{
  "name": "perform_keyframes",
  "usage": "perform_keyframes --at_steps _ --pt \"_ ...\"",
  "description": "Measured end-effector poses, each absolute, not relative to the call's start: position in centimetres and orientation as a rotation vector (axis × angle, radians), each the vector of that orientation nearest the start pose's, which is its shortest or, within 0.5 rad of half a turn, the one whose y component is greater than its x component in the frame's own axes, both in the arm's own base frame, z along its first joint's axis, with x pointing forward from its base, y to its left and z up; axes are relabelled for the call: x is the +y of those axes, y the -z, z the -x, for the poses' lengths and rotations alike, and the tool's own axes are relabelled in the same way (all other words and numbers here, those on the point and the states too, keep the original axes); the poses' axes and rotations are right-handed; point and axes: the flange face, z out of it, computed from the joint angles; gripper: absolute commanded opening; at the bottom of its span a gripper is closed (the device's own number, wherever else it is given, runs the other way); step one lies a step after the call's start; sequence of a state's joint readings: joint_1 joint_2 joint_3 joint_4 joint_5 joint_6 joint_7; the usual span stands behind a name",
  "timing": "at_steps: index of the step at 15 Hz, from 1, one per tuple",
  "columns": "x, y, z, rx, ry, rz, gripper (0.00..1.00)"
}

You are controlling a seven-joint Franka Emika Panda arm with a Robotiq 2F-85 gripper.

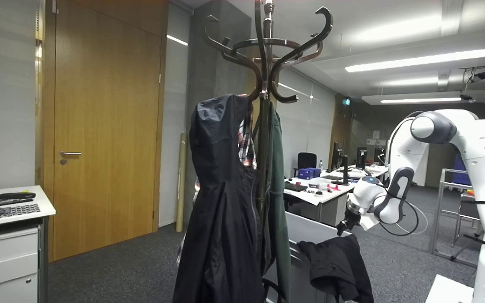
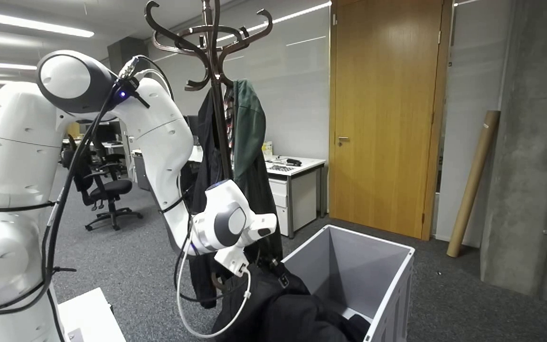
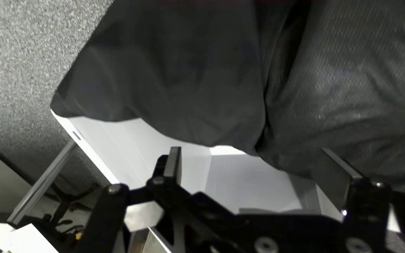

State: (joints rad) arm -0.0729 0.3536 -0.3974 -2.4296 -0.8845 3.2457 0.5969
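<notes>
the hand point(image 3: 251, 158) stands spread, pinching nothing; just below it, the black garment point(image 3: 188, 77) drapes over an edge of the grey bin point(image 2: 368, 261). slow moves should avoid snagging the folds.

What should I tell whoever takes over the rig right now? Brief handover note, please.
Gripper: open, jaws empty, just above the black garment; contact unclear.
Things: black garment drapes over the rim of the grey bin, partly hanging outside; dark hooded jacket and green garment hang on the coat stand.
Done: black garment is on the bin, ungripped.
Left: probably tucking the overhanging part inside.
</notes>
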Motion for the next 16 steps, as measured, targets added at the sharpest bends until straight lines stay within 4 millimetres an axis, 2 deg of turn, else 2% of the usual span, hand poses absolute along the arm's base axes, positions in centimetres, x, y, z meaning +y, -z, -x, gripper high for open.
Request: perform_keyframes --at_steps 4,6,9,12,16 --pt "-16.3 -18.0 -43.4 0.255 0.526 3.285 1.00" --pt "-15.1 -16.8 -41.9 0.272 0.459 3.271 1.00" --pt "-12.1 -15.3 -40.1 0.259 0.374 3.246 1.00" --pt "-10.2 -14.7 -39.6 0.262 0.346 3.234 1.00" --pt "-10.1 -14.7 -39.6 0.265 0.346 3.234 1.00"
